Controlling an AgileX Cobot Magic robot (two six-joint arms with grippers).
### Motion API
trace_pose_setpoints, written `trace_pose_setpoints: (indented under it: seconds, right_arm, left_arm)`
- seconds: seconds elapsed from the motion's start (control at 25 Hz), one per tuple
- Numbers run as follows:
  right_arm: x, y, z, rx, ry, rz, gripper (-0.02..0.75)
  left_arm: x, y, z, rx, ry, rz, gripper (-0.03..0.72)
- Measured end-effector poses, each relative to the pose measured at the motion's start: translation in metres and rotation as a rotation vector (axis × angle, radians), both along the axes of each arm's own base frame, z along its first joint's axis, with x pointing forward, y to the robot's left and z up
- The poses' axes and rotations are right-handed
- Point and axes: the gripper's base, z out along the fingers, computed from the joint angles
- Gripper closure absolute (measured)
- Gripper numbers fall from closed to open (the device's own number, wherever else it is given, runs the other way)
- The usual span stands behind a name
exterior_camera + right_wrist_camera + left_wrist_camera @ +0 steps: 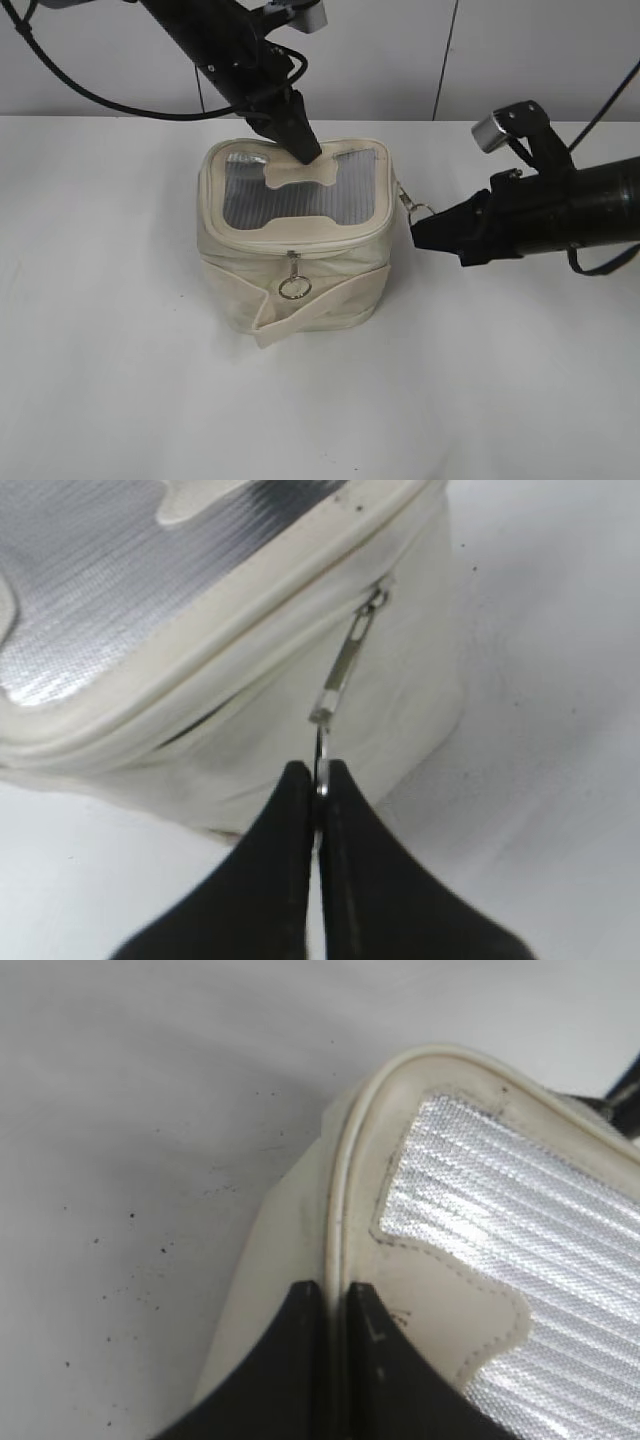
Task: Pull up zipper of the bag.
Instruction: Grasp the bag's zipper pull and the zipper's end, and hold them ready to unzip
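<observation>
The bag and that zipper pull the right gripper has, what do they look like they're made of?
The bag looks like matte cream woven fabric, perhaps canvas: it creases softly and shows stitched seams. Its top panel seems a shiny grey mesh with a fine ribbed sheen. The pull looks like bright silver metal, thin and reflective, its ring pinched by the right gripper.
</observation>
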Motion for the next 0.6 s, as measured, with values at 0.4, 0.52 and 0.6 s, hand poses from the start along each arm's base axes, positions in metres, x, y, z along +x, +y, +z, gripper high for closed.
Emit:
trace_pose_setpoints:
  seconds: [0.4, 0.52, 0.6]
  right_arm:
    - [-0.077, 0.031, 0.007, 0.038, 0.106, 0.095, 0.729]
    - [-0.089, 0.063, 0.008, 0.024, 0.105, 0.108, 0.729]
    - [-0.09, 0.087, 0.009, 0.0, 0.084, 0.099, 0.728]
  left_arm:
    - [0.001, -0.002, 0.0, -0.005, 0.051, 0.104, 0.644]
    - [0.0, -0.003, 0.0, -0.005, 0.069, 0.133, 0.644]
    - [0.0, -0.002, 0.0, -0.003, 0.077, 0.15, 0.644]
